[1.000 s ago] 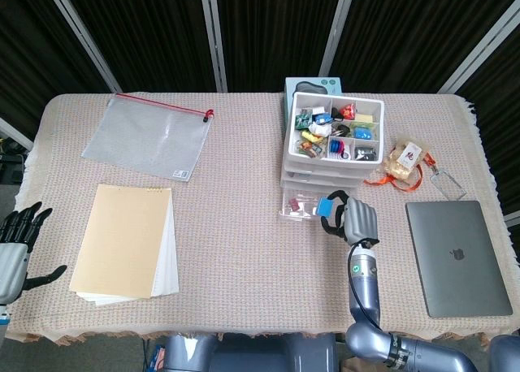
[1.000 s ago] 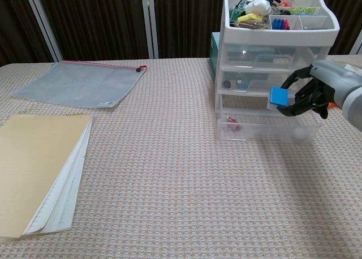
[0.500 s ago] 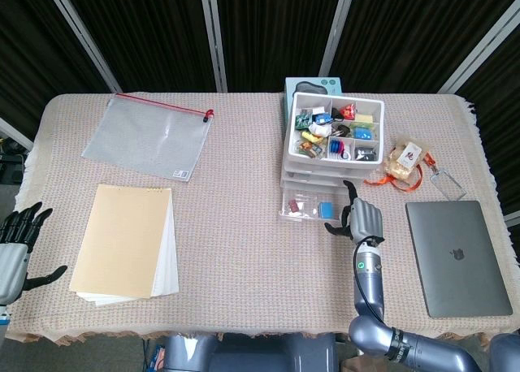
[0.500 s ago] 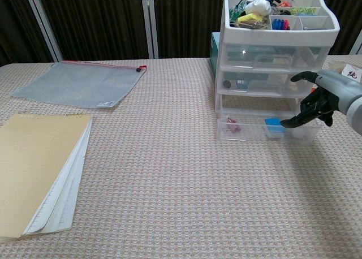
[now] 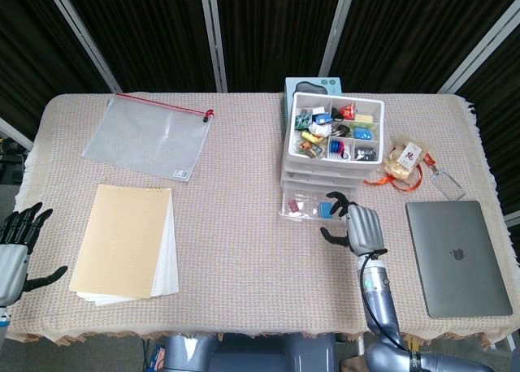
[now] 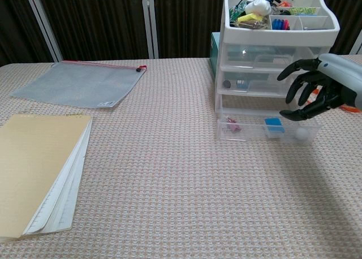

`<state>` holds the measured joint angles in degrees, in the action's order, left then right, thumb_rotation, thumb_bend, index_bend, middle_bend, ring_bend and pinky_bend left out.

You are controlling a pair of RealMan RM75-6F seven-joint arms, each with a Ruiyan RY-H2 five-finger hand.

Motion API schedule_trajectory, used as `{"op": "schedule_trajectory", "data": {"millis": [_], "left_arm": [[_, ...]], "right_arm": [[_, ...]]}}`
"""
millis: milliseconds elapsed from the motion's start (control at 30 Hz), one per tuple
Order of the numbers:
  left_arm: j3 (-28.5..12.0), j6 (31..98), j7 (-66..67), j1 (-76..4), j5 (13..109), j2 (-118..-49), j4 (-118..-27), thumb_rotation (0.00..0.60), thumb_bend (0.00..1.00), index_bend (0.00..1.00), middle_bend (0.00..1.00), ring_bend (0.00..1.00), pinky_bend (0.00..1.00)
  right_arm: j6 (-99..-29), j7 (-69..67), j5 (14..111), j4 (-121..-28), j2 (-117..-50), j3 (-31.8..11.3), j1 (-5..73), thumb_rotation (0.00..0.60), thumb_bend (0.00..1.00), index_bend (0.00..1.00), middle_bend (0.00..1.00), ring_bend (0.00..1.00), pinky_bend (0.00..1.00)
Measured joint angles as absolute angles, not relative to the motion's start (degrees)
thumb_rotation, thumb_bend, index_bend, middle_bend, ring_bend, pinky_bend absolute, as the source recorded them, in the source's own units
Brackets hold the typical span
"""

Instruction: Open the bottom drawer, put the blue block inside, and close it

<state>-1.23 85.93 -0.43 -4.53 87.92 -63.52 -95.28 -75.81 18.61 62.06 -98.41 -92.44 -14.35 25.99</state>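
The blue block lies inside the pulled-out bottom drawer of the white drawer unit, next to a small red item and a white ball. My right hand hovers just above the drawer's right end, fingers spread and holding nothing. In the head view the same hand sits at the front right of the open drawer, and the block shows beside its fingers. My left hand rests open at the table's left edge, far from the unit.
A clear zip pouch lies at the back left and a tan notepad at the front left. A laptop sits right of my right hand, with a snack bag and lanyard behind it. A teal box stands behind the unit.
My right hand let go of the blue block, which now lies in the bottom drawer. The hand then lifted a little with its fingers spread. The left hand stayed still.
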Motion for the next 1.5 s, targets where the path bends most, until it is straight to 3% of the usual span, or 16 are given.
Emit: {"op": "schedule_trajectory", "data": {"millis": [100,267,433,833,1500], "left_arm": [[-1.25,86.25,-0.24,-4.49,88.17,-63.69,-95.01,0.6,0.18,0.08,0.0,0.0,0.0],[-1.37,86.82,0.07,-4.4,88.5,-64.14,-94.49,0.6,0.18,0.08,0.0,0.0,0.0],[-1.34,87.15,0.01,-4.38,88.95,-64.41,-94.27,0.6,0.18,0.08,0.0,0.0,0.0],[-1.4,87.39,-0.17,-4.38,89.14,-64.63,-93.94,0.6,0.18,0.08,0.0,0.0,0.0],[-1.66,87.38,-1.25,-4.52,88.96,-64.47,-93.89,0.6,0.18,0.08,0.0,0.0,0.0]], "right_arm": [[-75.36,15.58,70.93,-97.74,-89.76,-9.99,25.33,0.6,0.19,0.17,0.13,0.03,0.11],[-73.03,10.39,84.62,-93.71,-83.82,-2.16,25.25,0.6,0.34,0.11,0.05,0.0,0.01],[-72.4,17.39,90.48,-88.74,-82.41,1.09,25.42,0.6,0.41,0.1,0.03,0.0,0.0],[-71.55,43.9,101.31,-76.4,-84.43,3.07,27.62,0.6,0.43,0.14,0.03,0.0,0.0],[-65.29,58.13,104.19,-67.58,-90.26,2.05,30.58,0.6,0.44,0.18,0.06,0.0,0.0]]}}
